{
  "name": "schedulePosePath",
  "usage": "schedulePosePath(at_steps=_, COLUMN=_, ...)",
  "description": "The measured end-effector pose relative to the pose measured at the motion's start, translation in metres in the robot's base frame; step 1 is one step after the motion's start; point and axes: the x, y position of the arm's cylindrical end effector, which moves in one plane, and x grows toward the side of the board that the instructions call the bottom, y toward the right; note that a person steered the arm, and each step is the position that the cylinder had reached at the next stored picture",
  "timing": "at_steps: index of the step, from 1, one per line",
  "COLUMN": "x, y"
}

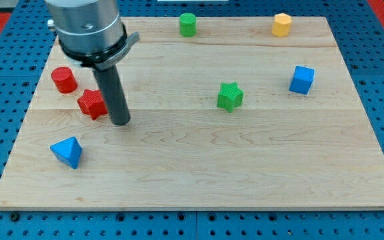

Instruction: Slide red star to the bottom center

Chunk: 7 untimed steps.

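The red star (91,104) lies on the wooden board (199,173) at the view's left, a little above mid-height. My tip (121,122) rests on the board just right of the star and slightly below it, close to it or touching its right edge. The rod rises from the tip to the grey arm body (87,27) at the view's top left.
A red cylinder (63,79) sits up and left of the star. A blue triangular block (67,152) lies at the lower left. A green star (230,96) is near the centre, a blue cube (301,80) at the right, a green cylinder (188,24) and a yellow hexagonal block (282,24) along the top.
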Motion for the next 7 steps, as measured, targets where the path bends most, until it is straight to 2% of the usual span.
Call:
schedulePosePath(at_steps=1, x=-0.056, y=0.035)
schedulePosePath(at_steps=2, x=-0.089, y=-0.001)
schedulePosePath(at_steps=3, x=-0.097, y=-0.072)
schedulePosePath(at_steps=4, x=-0.044, y=-0.081)
schedulePosePath(at_steps=5, x=-0.027, y=-0.075)
schedulePosePath(at_steps=6, x=-0.008, y=-0.003)
schedulePosePath(at_steps=7, x=0.011, y=0.019)
